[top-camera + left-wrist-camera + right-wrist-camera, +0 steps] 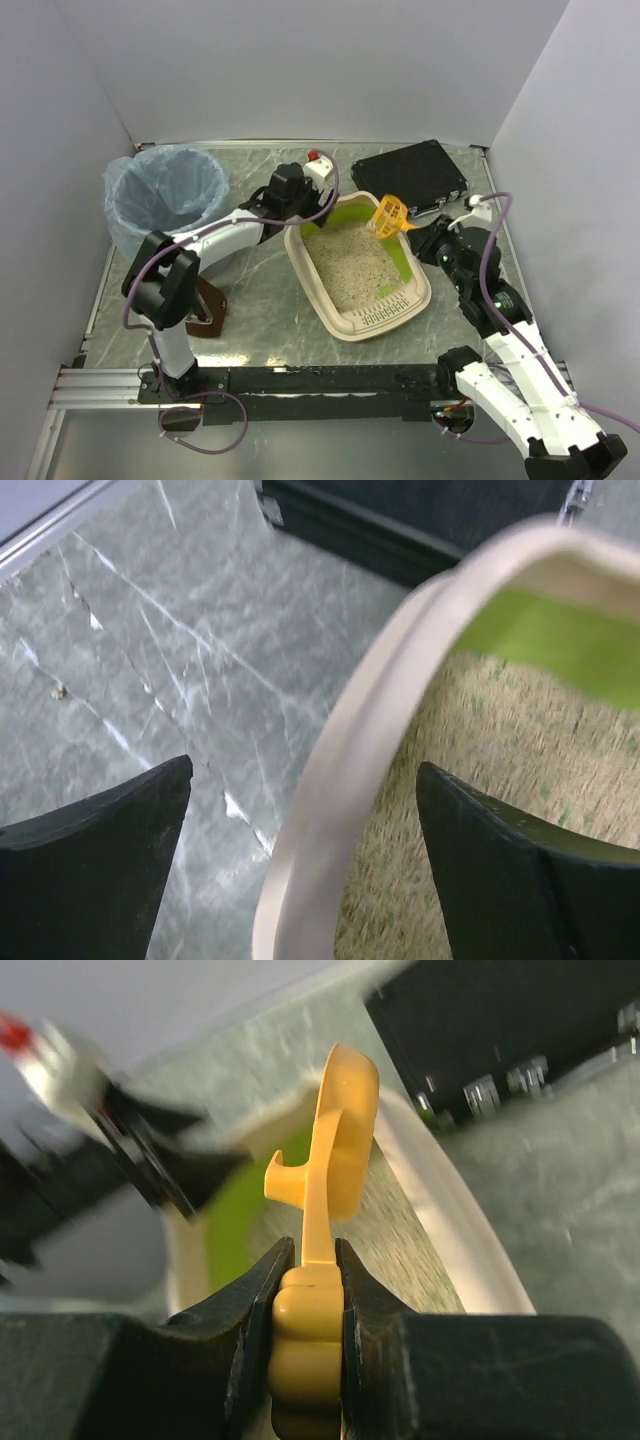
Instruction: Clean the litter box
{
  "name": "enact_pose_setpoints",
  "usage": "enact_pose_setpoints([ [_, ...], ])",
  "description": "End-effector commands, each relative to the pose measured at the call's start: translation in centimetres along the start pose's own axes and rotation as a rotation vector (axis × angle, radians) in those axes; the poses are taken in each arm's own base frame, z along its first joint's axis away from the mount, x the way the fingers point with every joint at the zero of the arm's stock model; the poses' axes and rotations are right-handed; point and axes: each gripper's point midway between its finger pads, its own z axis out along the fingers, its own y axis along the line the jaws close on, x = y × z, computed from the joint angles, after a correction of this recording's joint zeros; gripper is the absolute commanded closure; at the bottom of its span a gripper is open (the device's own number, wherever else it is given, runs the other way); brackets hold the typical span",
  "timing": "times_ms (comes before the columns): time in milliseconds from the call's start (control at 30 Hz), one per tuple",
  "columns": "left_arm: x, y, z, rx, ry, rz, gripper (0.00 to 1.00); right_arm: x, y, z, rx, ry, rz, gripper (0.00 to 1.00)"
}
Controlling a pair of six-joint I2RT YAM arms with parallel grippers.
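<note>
Marble table [260, 320]: left gripper [305, 780] released astride box [355, 325] rim, right gripper [312, 1250] clenches scoop [340, 1130]; unbraced, box may slide under scooping.

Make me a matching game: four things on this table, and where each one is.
Things:
1. litter box
2. yellow scoop
3. black case
4. bin with blue bag

Places:
A. far right corner
B. far left corner
C. clamped in the right pincer
D. middle of the table

Pairs: 1-D, 2-C, 3-A, 4-B
</note>
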Motion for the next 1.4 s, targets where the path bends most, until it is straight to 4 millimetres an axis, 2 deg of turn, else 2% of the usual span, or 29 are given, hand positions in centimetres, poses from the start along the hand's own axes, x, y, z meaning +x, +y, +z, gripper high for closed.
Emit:
enact_pose_setpoints([
  [0,-3.0,0.7,0.2,-0.056,0.006,-0.117,0.01,2.0,-0.9,0.1,-0.003,0.051,-0.037,1.0],
  [33,-3.2,2.1,-0.3,-0.157,0.012,-0.144,0.01,2.1,-0.8,0.1,-0.009,0.053,-0.042,1.0],
  [100,-3.9,2.5,-1.6,-0.247,0.028,-0.254,0.01,2.3,-1.2,0.6,0.012,0.059,-0.053,1.0],
  [133,-3.3,1.7,-3.0,-0.278,0.082,-0.277,0.01,2.3,-1.3,0.8,0.012,0.059,-0.064,1.0],
  [167,-2.9,2.2,-4.1,-0.377,0.096,-0.353,0.01,2.7,-1.1,1.2,0.001,0.076,-0.08,1.0],
  [200,-2.6,1.8,-5.0,-0.404,0.112,-0.379,0.01,2.5,-0.8,1.5,-0.018,0.067,-0.084,1.0],
  [233,-1.5,0.6,-6.6,-0.417,0.166,-0.39,0.01,2.5,-0.5,1.7,-0.033,0.066,-0.087,1.0],
  [300,-0.2,-0.8,-7.7,-0.43,0.205,-0.492,0.01,2.5,-0.1,2.4,-0.061,0.058,-0.099,1.0],
  [367,1.0,-3.4,-8.7,-0.369,0.278,-0.576,0.01,3.2,0.0,2.9,-0.073,0.094,-0.125,1.0],
  [467,2.7,-5.4,-9.5,-0.374,0.324,-0.632,0.01,4.1,-0.2,3.2,-0.072,0.136,-0.149,1.0],
  [633,4.8,-6.0,-9.3,-0.418,0.373,-0.657,0.01,4.1,-0.4,2.6,-0.074,0.129,-0.169,1.0],
  [733,4.6,-7.2,-8.1,-0.363,0.367,-0.657,0.06,4.1,-1.0,2.3,-0.044,0.136,-0.175,1.0],
  [800,4.8,-7.4,-7.7,-0.355,0.376,-0.659,0.1,4.9,-1.5,2.1,-0.027,0.169,-0.175,1.0],
  [933,7.1,-6.5,-7.9,-0.453,0.441,-0.633,0.15,6.6,-2.3,1.7,-0.005,0.245,-0.179,1.0],
  [1000,7.5,-6.1,-7.7,-0.481,0.437,-0.623,0.19,7.1,-3.0,1.3,0.031,0.28,-0.186,1.0],
  [1100,7.6,-6.5,-6.7,-0.461,0.439,-0.617,0.3,7.3,-3.6,1.2,0.094,0.304,-0.208,1.0],
  [1133,7.9,-6.5,-6.4,-0.458,0.447,-0.61,0.39,7.5,-3.8,1.5,0.107,0.307,-0.206,1.0],
  [1233,7.8,-6.8,-5.9,-0.448,0.455,-0.6,0.54,8.5,-3.9,2.6,0.135,0.333,-0.152,1.0],
  [1367,7.6,-6.9,-5.8,-0.439,0.449,-0.6,0.61,9.1,-3.6,4.2,0.175,0.278,-0.039,1.0],
])
